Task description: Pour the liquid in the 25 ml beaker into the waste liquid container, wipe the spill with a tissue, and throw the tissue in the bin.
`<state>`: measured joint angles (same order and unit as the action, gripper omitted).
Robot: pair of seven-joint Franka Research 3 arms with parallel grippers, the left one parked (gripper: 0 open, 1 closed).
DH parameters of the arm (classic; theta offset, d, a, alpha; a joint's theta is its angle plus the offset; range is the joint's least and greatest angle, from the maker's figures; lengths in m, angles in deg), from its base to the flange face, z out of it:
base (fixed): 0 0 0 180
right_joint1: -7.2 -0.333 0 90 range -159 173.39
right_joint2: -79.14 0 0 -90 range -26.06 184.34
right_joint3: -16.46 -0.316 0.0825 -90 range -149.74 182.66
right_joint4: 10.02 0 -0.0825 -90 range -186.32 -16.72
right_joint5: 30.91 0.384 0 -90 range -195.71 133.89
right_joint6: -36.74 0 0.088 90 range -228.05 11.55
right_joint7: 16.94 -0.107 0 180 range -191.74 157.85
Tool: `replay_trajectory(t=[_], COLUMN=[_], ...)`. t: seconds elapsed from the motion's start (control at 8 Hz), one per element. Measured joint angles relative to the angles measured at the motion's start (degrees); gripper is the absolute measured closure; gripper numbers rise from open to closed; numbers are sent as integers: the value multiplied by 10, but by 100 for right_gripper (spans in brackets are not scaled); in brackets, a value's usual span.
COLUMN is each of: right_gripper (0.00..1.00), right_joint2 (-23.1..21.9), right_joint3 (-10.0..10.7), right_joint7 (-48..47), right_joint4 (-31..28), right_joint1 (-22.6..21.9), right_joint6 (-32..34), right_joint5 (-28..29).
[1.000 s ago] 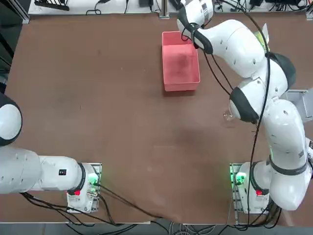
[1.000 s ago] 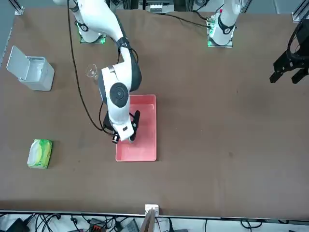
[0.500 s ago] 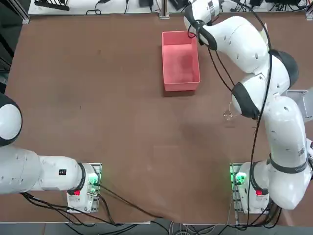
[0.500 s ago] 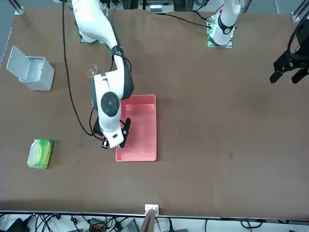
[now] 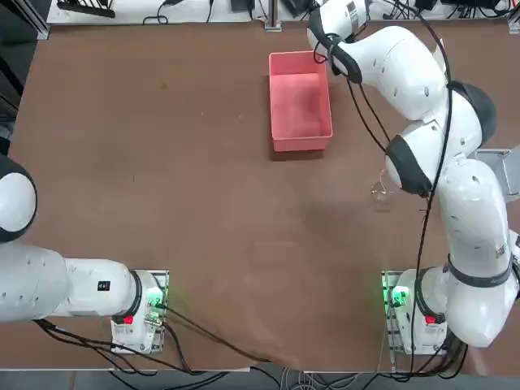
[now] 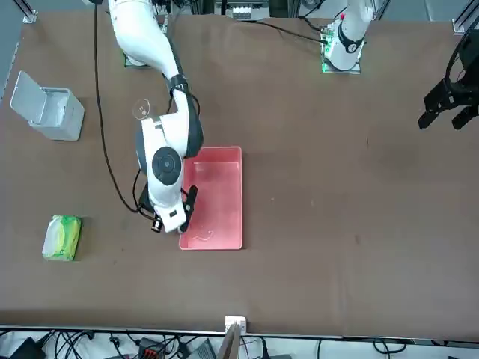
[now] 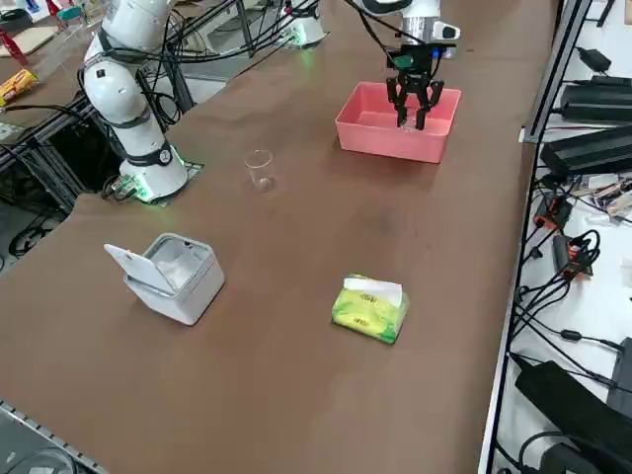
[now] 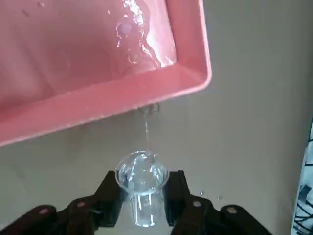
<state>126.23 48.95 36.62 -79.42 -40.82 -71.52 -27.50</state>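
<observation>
The right gripper (image 8: pixel 143 203) is half closed on the beaker (image 8: pixel 142 181), its two black fingers (image 8: pixel 111 198) pinching the tiny glass from either side. In the wrist view the beaker's mouth faces the camera and a thin thread of liquid runs from its rim toward the tray (image 8: pixel 98 105). The gripper hangs just outside the tray's long wall, beside the corner farthest from the arm's base, so the beaker is over bare table (image 8: pixel 254 98) rather than over the tray. Liquid glistens inside the tray near that corner, and a few small drops lie on the table just beside the tray; this is probably the spill the tissue is meant for.

The grip sits low on the glass, leaving the rim free so the liquid can run off it.

Well away from the tray, toward the arm's base, stands a larger empty beaker (image 7: pixel 259 168). Farther from the tray still, a white bin (image 7: pixel 168 276) sits with its lid up, ready to take the tissue. The green tissue pack (image 7: pixel 369 308) lies apart from the tray too, one white sheet poking out.
</observation>
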Motion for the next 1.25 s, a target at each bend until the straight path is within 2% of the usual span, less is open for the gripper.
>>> replay_trajectory(t=[0.62,1.25], right_gripper=[53,53], right_joint2=[0,0], right_joint3=[0,0], right_joint7=[-1,-3], right_joint4=[2,2], right_joint1=[-33,-46], right_joint6=[0,0], right_joint5=[-22,-51])
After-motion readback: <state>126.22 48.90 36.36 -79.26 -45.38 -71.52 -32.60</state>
